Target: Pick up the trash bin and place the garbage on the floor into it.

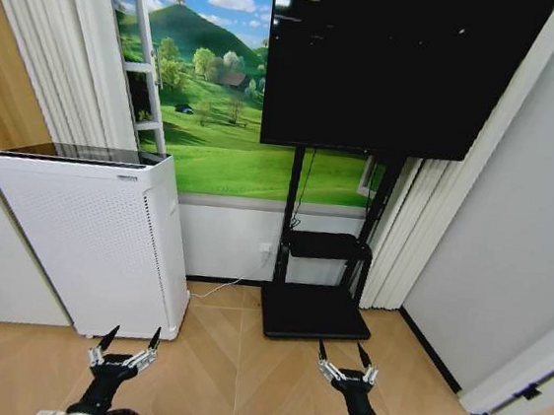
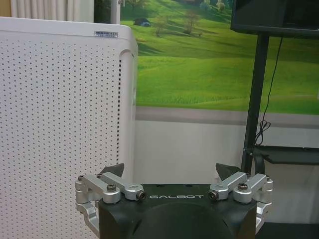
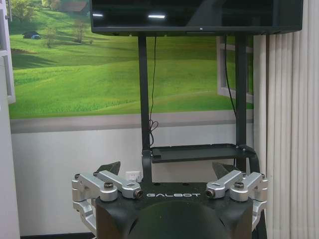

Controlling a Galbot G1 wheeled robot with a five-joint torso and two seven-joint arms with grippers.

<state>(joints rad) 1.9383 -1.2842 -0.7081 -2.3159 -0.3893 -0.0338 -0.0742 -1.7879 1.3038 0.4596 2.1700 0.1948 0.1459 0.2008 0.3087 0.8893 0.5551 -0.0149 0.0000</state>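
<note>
Nearest the head camera, low in the view, the left gripper [image 1: 131, 337] hangs above the floor [image 1: 231, 361] with its fingers spread apart and nothing between them, just in front of the lower corner of the white perforated appliance [image 1: 86, 237]; in the left wrist view the same gripper [image 2: 172, 172] faces that appliance [image 2: 60, 124] and the white wall beside it, its dark fingertips [image 2: 113, 170] well separated; to the right, the right gripper [image 1: 343, 351] hovers over the chevron parquet near the black base plate of the TV stand [image 1: 314, 311], its fingers likewise spread and empty; in the right wrist view it [image 3: 167, 168] points at the stand's post and small shelf [image 3: 199, 152], under the dark screen [image 3: 197, 15]; behind both arms a green hillside mural [image 1: 217, 122] covers the wall, with pale curtains [image 1: 56, 46] at the far left; the visible stretch of floor carries the appliance and the stand's base.
</note>
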